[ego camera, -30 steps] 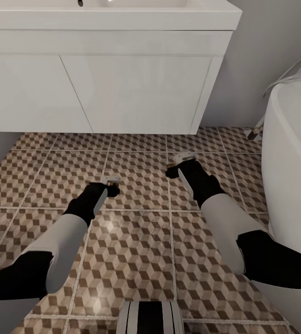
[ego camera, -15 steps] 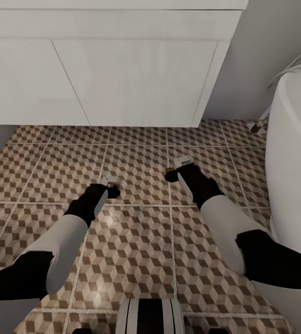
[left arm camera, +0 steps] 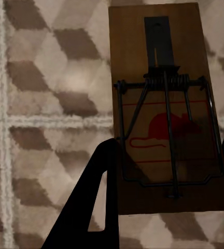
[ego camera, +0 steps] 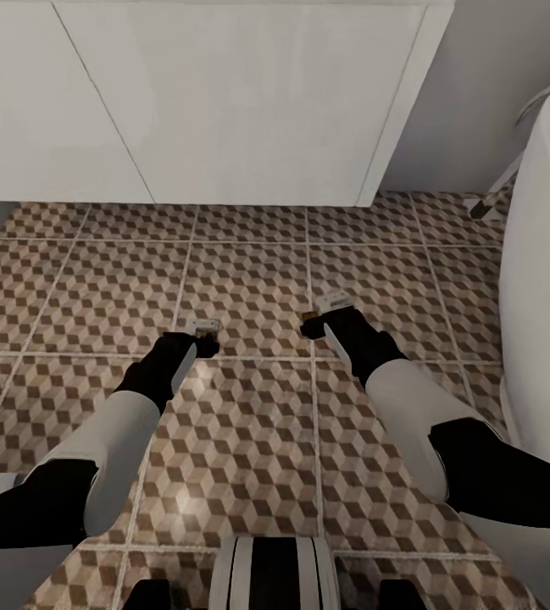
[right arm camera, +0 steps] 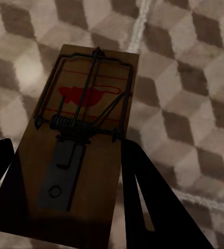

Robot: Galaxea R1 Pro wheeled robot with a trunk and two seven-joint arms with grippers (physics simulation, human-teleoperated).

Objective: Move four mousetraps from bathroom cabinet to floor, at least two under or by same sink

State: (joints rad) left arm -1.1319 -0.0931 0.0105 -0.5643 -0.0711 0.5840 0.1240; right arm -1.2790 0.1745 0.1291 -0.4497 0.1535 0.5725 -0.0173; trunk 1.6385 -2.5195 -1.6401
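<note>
Both arms: white forearm shells, black elbow and wrist sections (glossy finish). Black, wedge-shaped fingers (left arm camera: 91, 202). White-and-black trunk housing (ego camera: 275, 572).

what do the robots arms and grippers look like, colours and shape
Both arms alternate glossy white and black segments: black elbows, rounded white forearms, black wrists. The left gripper and right gripper are black with pale grey-white strips; in the wrist views their fingers are flat black tapering wedges. No cables or markings are visible.

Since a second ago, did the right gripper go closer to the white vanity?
No. The right gripper moved back over the floor, farther from the vanity.
</note>
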